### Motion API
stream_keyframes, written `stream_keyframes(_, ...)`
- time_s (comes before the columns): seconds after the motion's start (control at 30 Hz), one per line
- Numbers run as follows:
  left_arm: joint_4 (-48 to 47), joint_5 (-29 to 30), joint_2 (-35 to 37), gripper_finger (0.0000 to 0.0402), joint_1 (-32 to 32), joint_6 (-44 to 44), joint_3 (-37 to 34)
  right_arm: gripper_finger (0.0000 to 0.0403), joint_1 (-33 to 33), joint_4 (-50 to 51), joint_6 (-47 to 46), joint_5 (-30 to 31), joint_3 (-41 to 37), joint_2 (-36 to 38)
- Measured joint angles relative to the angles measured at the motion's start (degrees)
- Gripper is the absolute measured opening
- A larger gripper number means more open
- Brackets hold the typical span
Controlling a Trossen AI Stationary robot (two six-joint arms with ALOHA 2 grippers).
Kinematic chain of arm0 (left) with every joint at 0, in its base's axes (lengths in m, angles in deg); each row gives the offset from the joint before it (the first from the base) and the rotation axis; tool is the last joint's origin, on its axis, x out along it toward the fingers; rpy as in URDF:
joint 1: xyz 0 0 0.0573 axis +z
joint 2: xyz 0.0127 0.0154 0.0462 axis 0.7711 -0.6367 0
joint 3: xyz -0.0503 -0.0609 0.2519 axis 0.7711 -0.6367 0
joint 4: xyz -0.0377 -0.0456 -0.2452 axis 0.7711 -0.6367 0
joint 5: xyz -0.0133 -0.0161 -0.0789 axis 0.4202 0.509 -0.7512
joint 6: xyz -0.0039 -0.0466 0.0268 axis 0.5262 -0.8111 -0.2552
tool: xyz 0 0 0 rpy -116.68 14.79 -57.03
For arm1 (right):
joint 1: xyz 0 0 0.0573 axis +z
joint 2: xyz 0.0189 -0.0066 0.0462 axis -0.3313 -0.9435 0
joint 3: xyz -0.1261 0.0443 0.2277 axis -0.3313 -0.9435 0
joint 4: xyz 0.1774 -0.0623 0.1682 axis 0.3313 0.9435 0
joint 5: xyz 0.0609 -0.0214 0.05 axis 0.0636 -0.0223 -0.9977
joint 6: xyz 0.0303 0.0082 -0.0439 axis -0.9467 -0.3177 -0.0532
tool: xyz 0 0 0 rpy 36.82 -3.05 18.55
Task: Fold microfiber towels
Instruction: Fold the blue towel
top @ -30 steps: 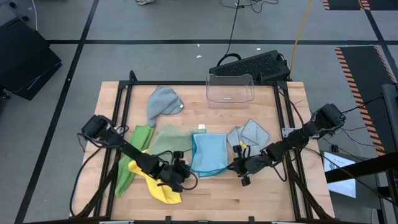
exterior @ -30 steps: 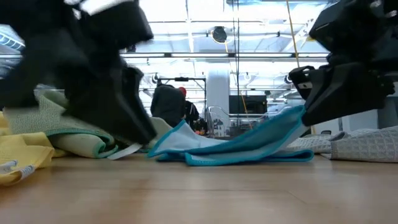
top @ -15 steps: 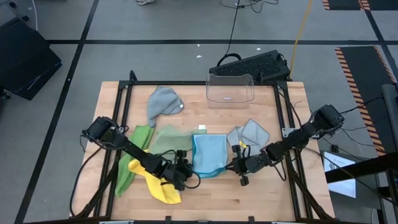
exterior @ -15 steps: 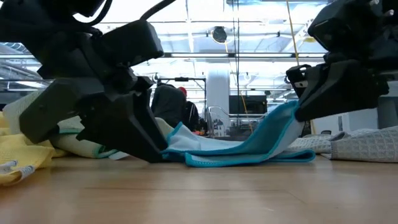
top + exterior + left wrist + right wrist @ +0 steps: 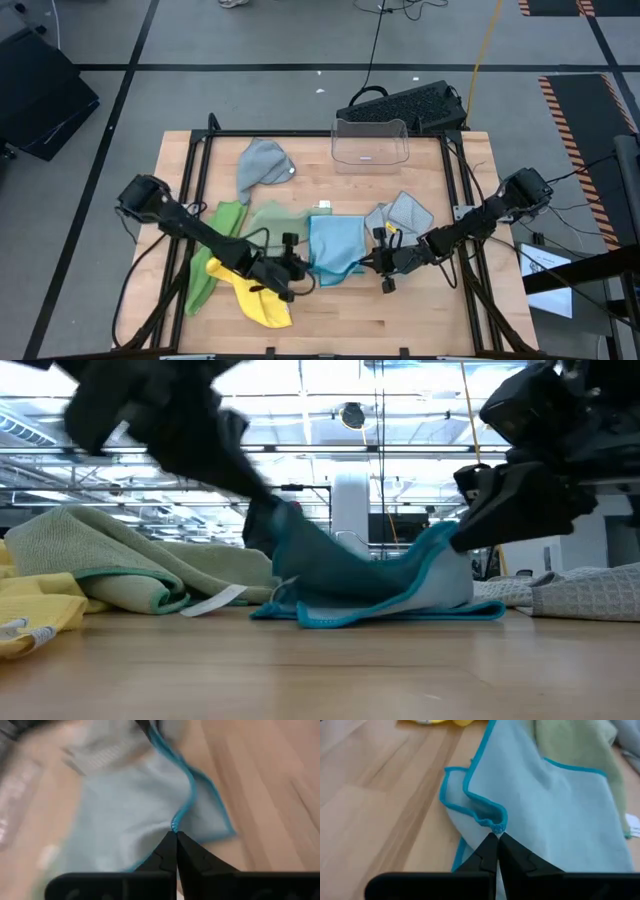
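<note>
Up close, both the left claw [image 5: 176, 834] and the right claw [image 5: 497, 836] pinch the light blue towel [image 5: 335, 245] by its edge, hiding the bit they hold.

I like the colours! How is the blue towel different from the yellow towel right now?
The light blue towel is pinched at its edges by the left gripper and the right gripper; the yellow towel is held by neither. The light blue towel has two corners lifted off the table, while the yellow towel lies crumpled near the front edge. Both are soft cloths, but only the light blue one is doubled over.
</note>
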State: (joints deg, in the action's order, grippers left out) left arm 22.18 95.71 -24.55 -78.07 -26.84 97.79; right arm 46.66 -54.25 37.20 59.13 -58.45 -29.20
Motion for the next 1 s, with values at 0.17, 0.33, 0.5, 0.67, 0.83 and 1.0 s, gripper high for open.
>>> stream_keyframes(0.17, 0.0, -1.0, 3.3, 0.0003, 2.3, 1.6, 0.0, 0.0004, -1.8, -2.4, 0.3, 0.1, 0.0, 0.0)
stream_keyframes(0.33, 0.0, -9.6, 2.4, 0.0004, 4.7, -4.1, 0.0, 0.0004, -3.6, -2.2, 0.3, 2.3, 0.0, 0.0)
stream_keyframes(0.5, 0.6, -11.4, -1.8, 0.0005, 5.1, -9.5, 0.0, 0.0004, -5.3, -4.0, 1.3, 3.0, 0.0, 0.2)
stream_keyframes(0.67, 3.7, -11.5, -5.5, 0.0005, 5.1, -12.6, 0.0, 0.0004, -7.8, -5.3, 1.2, 3.0, 0.0, 0.2)
stream_keyframes(0.83, 3.8, -11.5, -6.9, 0.0024, 5.1, -15.4, 0.0, 0.0004, -9.6, -5.3, 1.0, 3.0, 0.0, 0.2)
stream_keyframes(1.0, 5.8, -11.6, -6.9, 0.0077, 4.9, -16.7, 0.0, 0.0004, -10.7, -5.3, 1.1, 2.9, 0.0, 0.2)
